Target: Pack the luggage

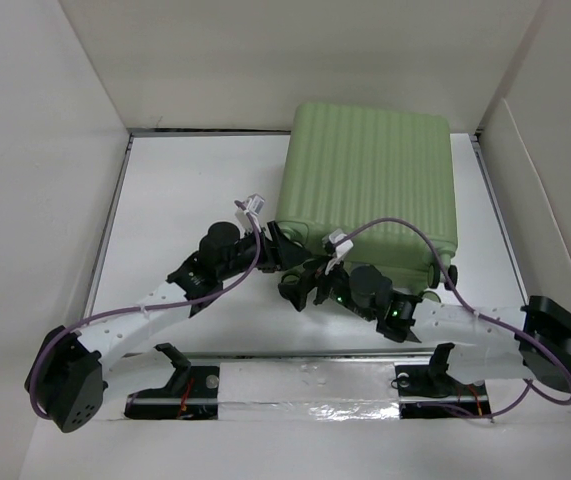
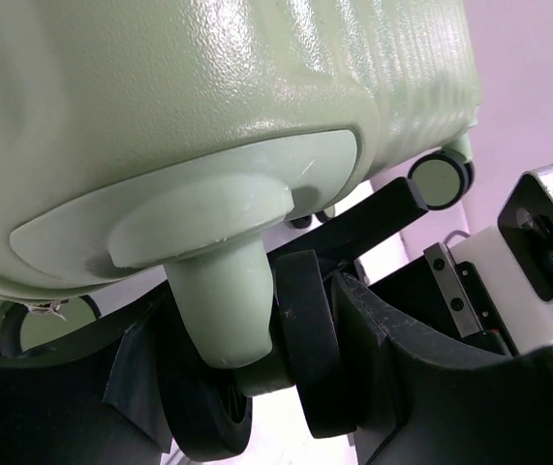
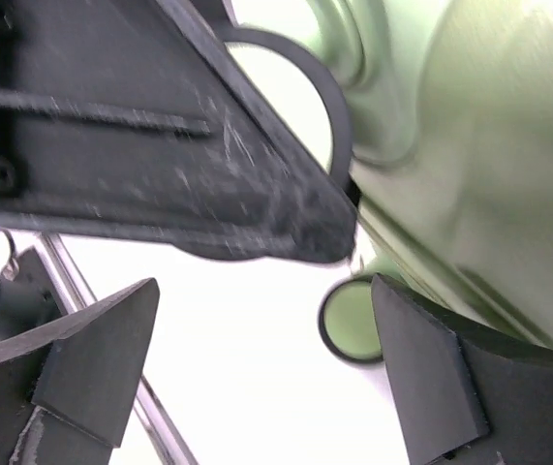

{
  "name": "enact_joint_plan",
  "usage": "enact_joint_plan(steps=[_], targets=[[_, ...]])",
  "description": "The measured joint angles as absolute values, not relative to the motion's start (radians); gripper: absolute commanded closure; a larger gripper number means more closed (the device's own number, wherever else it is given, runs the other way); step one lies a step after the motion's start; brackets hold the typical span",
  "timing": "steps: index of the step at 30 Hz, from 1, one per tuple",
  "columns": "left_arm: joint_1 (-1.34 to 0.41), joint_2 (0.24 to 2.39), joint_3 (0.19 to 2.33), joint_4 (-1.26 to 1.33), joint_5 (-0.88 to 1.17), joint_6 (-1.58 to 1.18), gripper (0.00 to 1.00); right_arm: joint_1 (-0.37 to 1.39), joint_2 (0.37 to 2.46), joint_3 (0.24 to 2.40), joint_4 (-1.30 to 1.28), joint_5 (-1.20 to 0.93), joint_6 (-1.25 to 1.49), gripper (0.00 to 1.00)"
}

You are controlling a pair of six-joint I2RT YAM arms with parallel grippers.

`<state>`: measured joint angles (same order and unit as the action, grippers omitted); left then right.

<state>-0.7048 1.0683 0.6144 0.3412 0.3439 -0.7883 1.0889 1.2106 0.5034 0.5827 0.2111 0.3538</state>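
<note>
**Left pincer on a suitcase wheel, right pincer spread wide**

From the near left corner of the white desk (image 1: 195, 200), the left arm reaches in to the near left corner of the luggage. Its left pincer (image 2: 257, 363) is closed on a black twin wheel (image 2: 307, 358). One finger presses each outer side of the wheel, with the pale green stem between them.

The luggage (image 1: 370, 180), a light-green ribbed hard-shell suitcase, lies flat and closed, right of centre on the far half of the desk. Its wheels face the arms.

The right arm comes in from the near right, and its right pincer (image 3: 264, 291) hovers just beside the left one at the same near edge. Its jaws are wide apart and hold nothing. A green-faced wheel (image 3: 350, 321) sits just beside its right finger (image 3: 431, 378).
</note>
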Motion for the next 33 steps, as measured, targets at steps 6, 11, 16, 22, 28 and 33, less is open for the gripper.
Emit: enact_joint_plan(steps=[6, 11, 16, 22, 28, 33], targets=[[-0.704, 1.068, 0.577, 0.418, 0.377, -0.860, 0.50, 1.089, 1.117, 0.503, 0.485, 0.256, 0.324, 0.01], [-0.705, 1.068, 0.530, 0.518, 0.397, -0.924, 0.46, 1.089, 1.079, 0.528, 0.458, 0.284, 0.302, 0.00], [-0.705, 1.068, 0.499, 0.600, 0.420, -0.956, 0.40, 1.102, 1.127, 0.558, 0.496, 0.291, 0.292, 0.01], [-0.706, 1.066, 0.471, 0.670, 0.450, -1.007, 0.35, 1.136, 1.225, 0.575, 0.615, 0.334, 0.261, 0.11], [-0.705, 1.053, 0.449, 0.703, 0.447, -1.058, 0.35, 1.185, 1.297, 0.573, 0.728, 0.452, 0.231, 0.12], [-0.705, 1.041, 0.440, 0.705, 0.440, -1.071, 0.36, 1.222, 1.320, 0.574, 0.770, 0.558, 0.209, 0.08]])
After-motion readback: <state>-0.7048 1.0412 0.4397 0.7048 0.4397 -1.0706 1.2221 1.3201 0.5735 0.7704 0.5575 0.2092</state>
